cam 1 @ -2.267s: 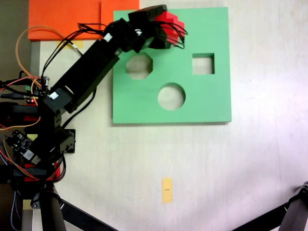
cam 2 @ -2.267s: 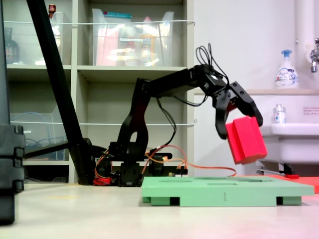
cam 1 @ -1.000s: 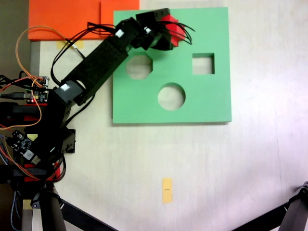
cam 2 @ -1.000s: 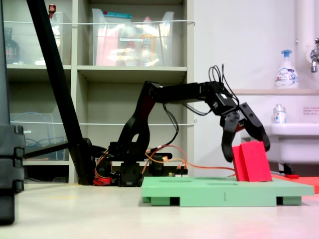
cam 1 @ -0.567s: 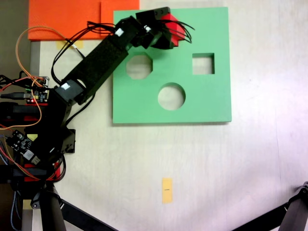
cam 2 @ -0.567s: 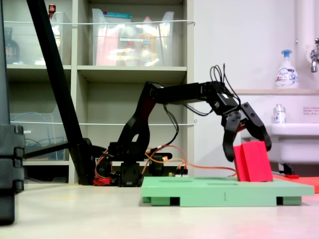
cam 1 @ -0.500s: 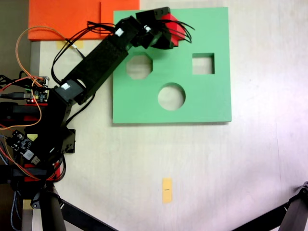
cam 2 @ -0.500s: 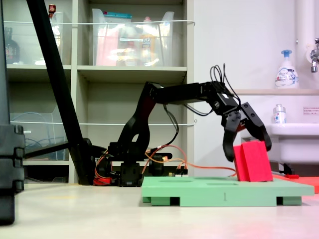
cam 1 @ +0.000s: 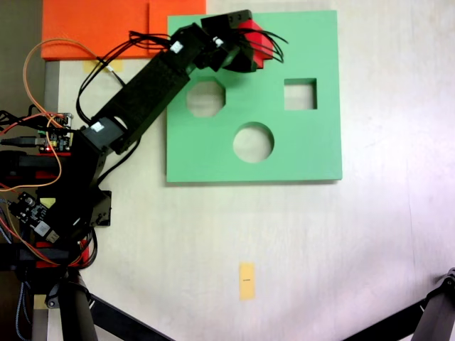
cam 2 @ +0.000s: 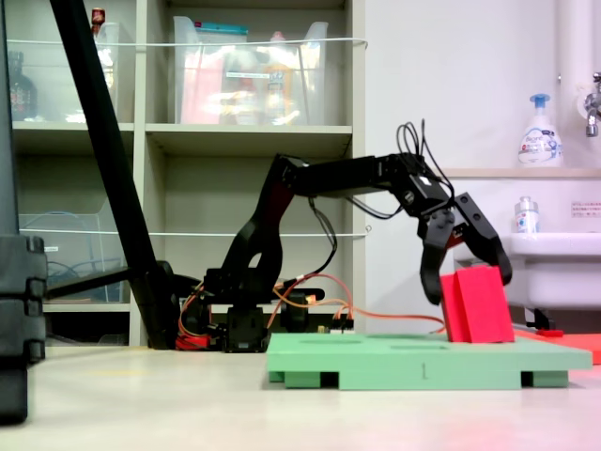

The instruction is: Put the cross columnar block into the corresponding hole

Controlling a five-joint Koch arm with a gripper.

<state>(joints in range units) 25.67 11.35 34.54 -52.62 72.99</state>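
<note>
— Changed since a couple of seconds back?
— Lowered. Red cross columnar block (cam 2: 476, 303) then hung tilted in the air; now down on the green foam board (cam 2: 423, 362), leaning slightly. Almost no shift over the last half second.

— State of the pincer (cam 2: 470, 279)?
— Jaws spread either side of the block's upper part, seemingly closed on it; actual contact hard to confirm from the side.

— Position, seen from above?
— Toward 12 o'clock on the board (cam 1: 298, 153), near the top edge, block (cam 1: 253, 39) half hidden under the pincer (cam 1: 250, 48). Corresponding hole hidden beneath; block not seated in it.

— Shapes and materials, left to right?
— Black arm (cam 1: 138, 99) with orange and black wires at 9 o'clock. Flat orange sheet (cam 1: 99, 25) at 11 o'clock. Matte square green foam with an octagonal cutout (cam 1: 205, 98), a round one (cam 1: 253, 142), a square one (cam 1: 300, 94). Pale smooth worktop (cam 1: 320, 249) with a small yellow tag (cam 1: 247, 280) at 6 o'clock.
</note>
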